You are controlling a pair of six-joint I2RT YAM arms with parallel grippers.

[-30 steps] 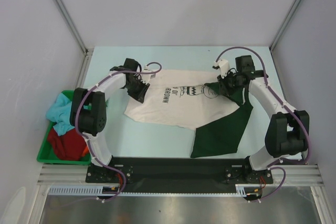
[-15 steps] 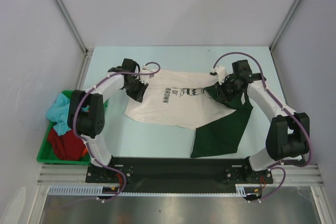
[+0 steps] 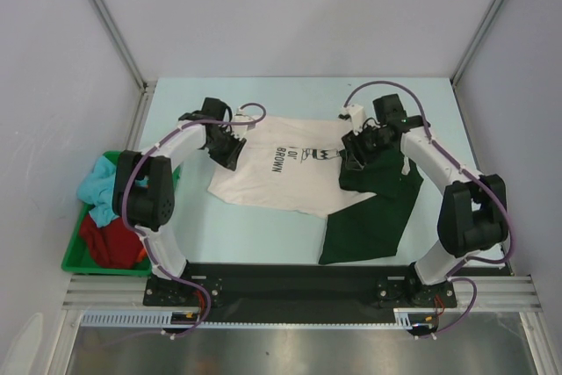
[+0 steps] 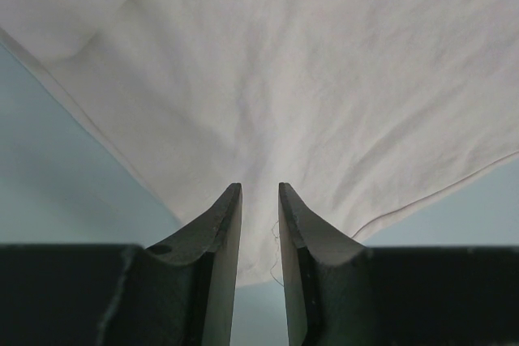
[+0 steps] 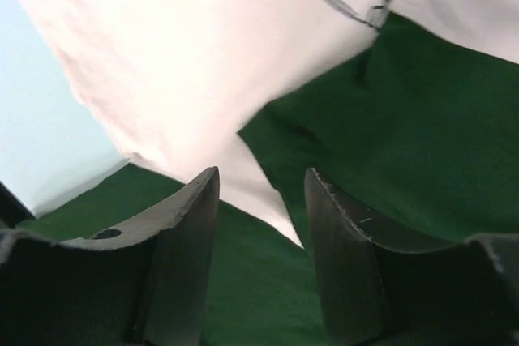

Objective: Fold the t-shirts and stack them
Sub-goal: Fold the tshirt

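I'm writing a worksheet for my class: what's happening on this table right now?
Two robot arms work on a cream t-shirt spread out. The left claw hovers over it, slightly open; the right claw stands open where it overlaps a dark green t-shirt. More shirts sit in a green bin at the left.

Five t-shirts (image 3: 299,186), one green bin (image 3: 74,263), two arms (image 3: 180,140).

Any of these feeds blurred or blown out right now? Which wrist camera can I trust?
Top external: sharp, evenly lit, no glare. Left wrist: cream t-shirt in focus, wrinkles readable. Right wrist: soft and smeared, the cream cloth washed out near white, dark green t-shirt edge fuzzy; trust it less.
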